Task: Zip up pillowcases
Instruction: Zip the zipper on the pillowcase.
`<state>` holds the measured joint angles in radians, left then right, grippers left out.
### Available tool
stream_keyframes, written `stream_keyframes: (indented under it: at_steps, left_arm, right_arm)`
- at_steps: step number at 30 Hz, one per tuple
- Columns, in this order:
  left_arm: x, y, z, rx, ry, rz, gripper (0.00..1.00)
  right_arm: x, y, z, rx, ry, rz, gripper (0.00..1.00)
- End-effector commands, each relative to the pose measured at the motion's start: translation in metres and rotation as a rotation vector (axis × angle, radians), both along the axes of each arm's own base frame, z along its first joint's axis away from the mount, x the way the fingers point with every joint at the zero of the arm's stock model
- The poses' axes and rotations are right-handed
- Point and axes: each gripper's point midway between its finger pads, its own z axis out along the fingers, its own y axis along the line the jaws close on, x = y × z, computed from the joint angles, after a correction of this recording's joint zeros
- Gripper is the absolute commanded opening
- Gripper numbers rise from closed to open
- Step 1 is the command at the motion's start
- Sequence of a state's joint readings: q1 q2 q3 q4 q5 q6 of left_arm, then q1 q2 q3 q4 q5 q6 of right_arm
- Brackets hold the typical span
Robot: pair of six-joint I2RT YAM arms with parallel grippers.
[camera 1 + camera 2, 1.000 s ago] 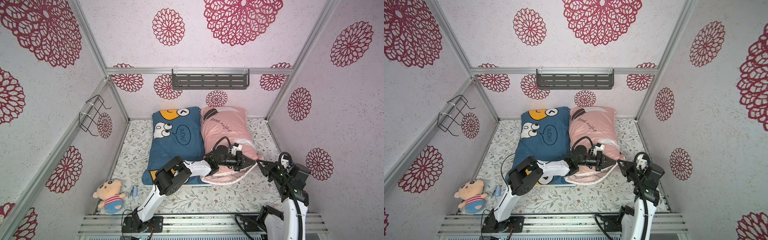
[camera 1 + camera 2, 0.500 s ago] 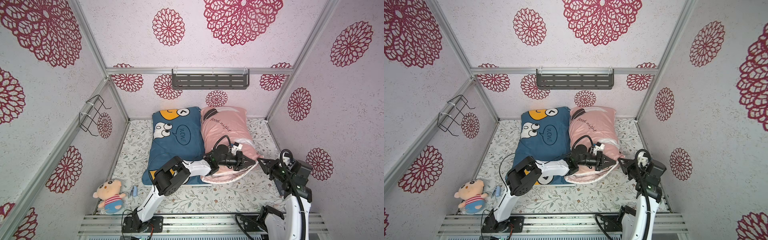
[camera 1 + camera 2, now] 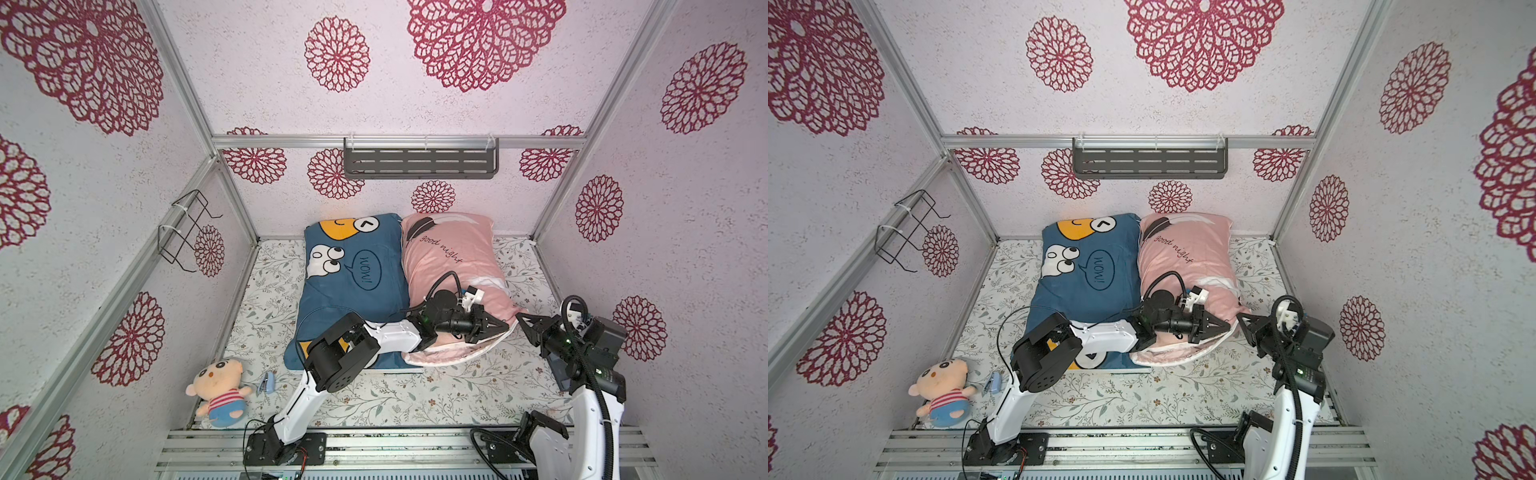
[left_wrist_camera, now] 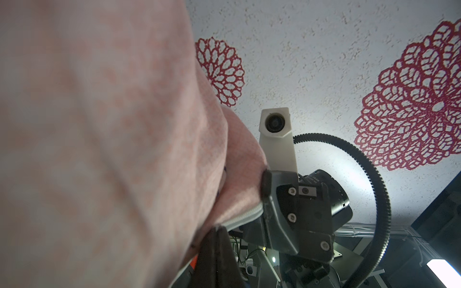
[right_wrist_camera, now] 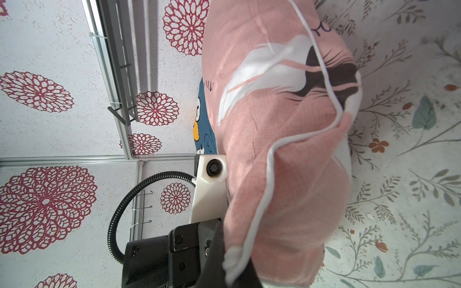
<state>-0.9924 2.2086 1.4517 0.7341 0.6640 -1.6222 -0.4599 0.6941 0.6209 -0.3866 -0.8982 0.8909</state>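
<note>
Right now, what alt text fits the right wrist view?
A pink pillowcase runs down the middle of the frame, its white-edged corner pinched in the shut right jaws. The left arm's camera sits beside it; a floral sheet lies beneath.

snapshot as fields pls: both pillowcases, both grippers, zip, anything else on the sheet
pink pillowcase: right of the blue one, sides touching
blue pillowcase: flat; left arm reaches over its near end
left gripper: shut on the pink pillowcase's near right corner
right gripper: shut on the same corner, from the opposite side
zip: white edge shows at that corner; how far closed, cannot tell
other: doll at near left of the sheet
</note>
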Motion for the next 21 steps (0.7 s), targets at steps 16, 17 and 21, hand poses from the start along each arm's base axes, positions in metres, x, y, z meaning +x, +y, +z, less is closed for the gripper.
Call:
stream_keyframes:
  at_steps: [16,17,21]
  left_arm:
    - [-0.004,0.023,-0.026,0.178,-0.07,-0.026,0.0]
    - [-0.005,0.024,-0.027,0.186,-0.076,-0.03,0.0]
    - [-0.005,0.027,-0.033,0.22,-0.098,-0.036,0.0]
  right_arm:
    - [0.016,-0.01,0.07,-0.084,-0.216,-0.006,0.0]
    - [0.017,-0.01,0.072,-0.086,-0.219,-0.008,0.0]
    - [0.018,-0.011,0.078,-0.093,-0.228,-0.013,0.0]
